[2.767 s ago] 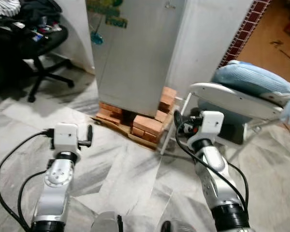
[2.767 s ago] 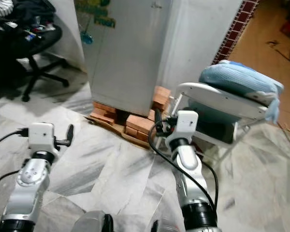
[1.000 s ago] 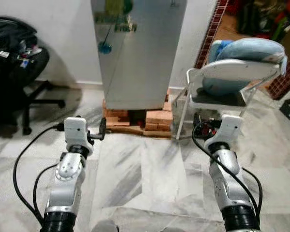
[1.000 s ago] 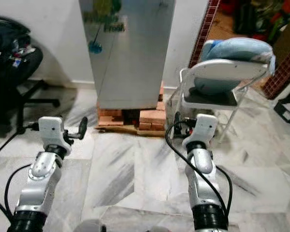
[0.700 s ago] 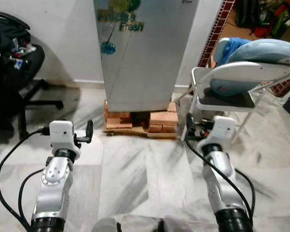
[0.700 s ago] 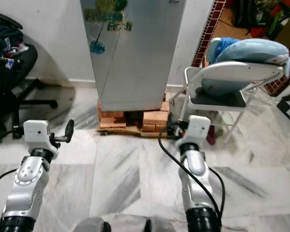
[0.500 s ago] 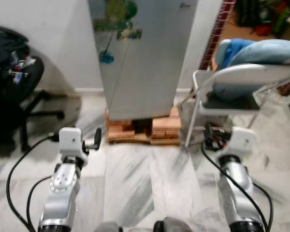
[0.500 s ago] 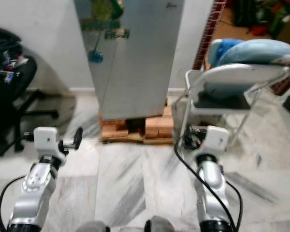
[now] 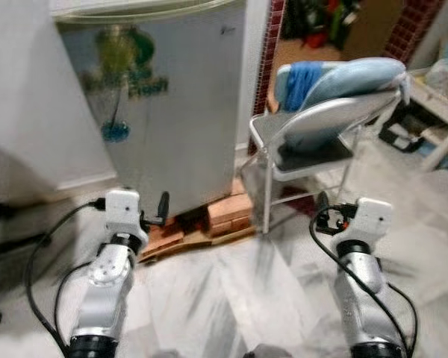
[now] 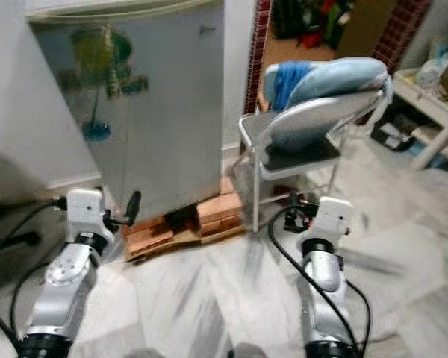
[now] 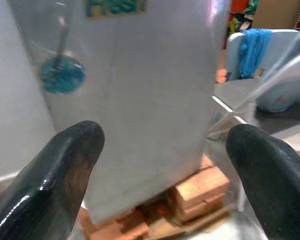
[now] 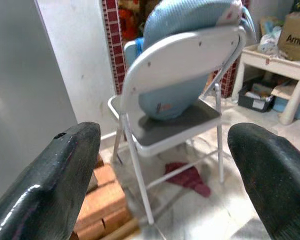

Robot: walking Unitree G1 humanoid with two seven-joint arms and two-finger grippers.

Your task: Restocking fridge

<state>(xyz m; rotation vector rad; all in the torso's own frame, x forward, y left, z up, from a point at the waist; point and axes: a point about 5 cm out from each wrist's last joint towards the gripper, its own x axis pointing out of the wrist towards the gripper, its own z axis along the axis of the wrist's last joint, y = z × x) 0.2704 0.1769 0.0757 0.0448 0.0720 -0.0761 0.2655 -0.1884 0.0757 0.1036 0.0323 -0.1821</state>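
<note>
Both claws gape empty, left claw [image 11: 160,150] seemingly near the closed fridge [image 9: 172,112], right claw [image 12: 160,150] beside.

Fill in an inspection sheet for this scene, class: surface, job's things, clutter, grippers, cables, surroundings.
Surface: grey marble floor.
Job's things: silver fridge, door shut, standing on bricks.
Clutter: red cloth under the folding chair, blue pillow on its seat.
Grippers: left gripper and right gripper, jaws open, empty.
Cables: black cables along both arms.
Surroundings: white wall, white side table, boxes beyond.
</note>
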